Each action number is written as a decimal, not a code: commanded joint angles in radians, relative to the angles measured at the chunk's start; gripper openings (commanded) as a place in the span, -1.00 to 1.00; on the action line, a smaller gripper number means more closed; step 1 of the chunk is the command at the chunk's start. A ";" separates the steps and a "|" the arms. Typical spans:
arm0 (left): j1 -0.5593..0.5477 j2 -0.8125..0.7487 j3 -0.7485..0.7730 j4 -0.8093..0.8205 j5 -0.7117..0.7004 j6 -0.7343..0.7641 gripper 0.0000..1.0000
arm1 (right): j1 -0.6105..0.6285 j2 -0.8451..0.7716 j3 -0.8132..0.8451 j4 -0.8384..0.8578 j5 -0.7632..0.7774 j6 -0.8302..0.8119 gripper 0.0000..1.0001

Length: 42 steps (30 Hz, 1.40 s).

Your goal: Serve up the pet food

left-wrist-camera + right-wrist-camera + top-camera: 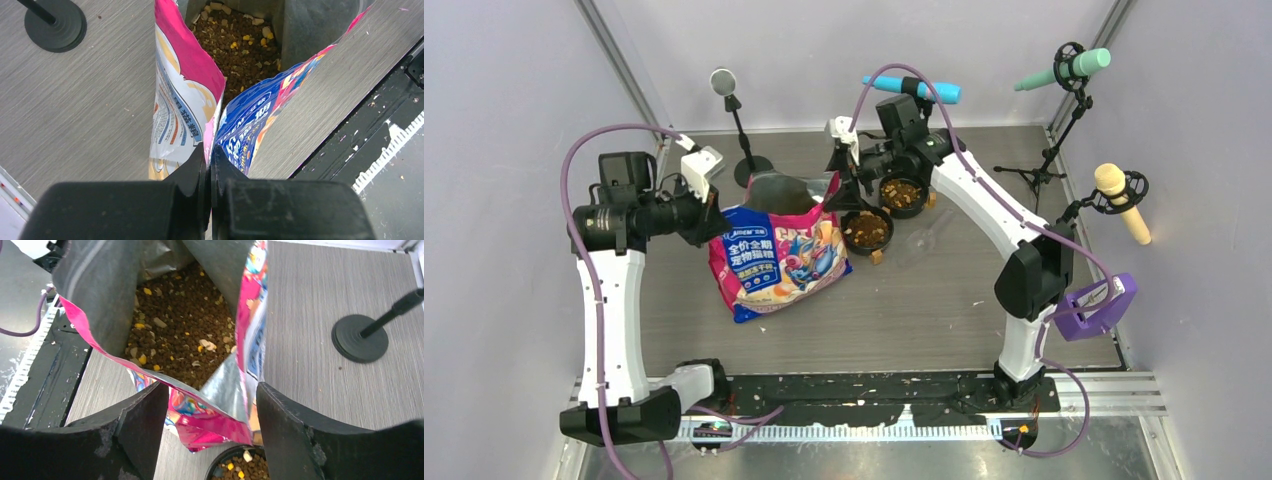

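The pink-and-blue pet food bag (779, 258) stands on the table with its mouth (786, 190) held open toward the back. Brown kibble (235, 47) fills the inside. My left gripper (715, 214) is shut on the bag's left top corner; the left wrist view shows the fingers (192, 165) pinching the seam. My right gripper (838, 186) is open at the bag's right top corner (215, 415), one finger (145, 425) on each side of it. Two black bowls (867, 231) (903, 195) beside it hold kibble (185, 325).
A microphone stand (742, 150) with a round base (360, 338) stands behind the bag. More microphones on stands (1064, 70) (1121, 200) line the back right. A purple holder (1096, 305) sits at the right edge. A black strip (874, 390) runs along the near edge.
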<state>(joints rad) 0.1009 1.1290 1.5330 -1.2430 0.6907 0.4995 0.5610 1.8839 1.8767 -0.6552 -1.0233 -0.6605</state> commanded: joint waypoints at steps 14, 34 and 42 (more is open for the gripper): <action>0.019 0.011 0.073 0.163 0.131 0.012 -1.00 | 0.050 -0.065 -0.035 0.102 0.028 0.050 -0.89; 0.025 0.063 0.119 0.152 0.293 0.072 -1.00 | -0.015 -0.409 -0.228 -0.072 0.122 0.108 -0.90; 0.026 0.083 0.166 0.116 0.377 0.094 -1.00 | -0.038 -0.520 -0.318 -0.019 0.121 0.168 -0.89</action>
<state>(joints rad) 0.1120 1.2449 1.5833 -1.2587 0.8997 0.5861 0.5335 1.4826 1.5528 -0.7494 -0.8387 -0.5484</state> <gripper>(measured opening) 0.022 0.082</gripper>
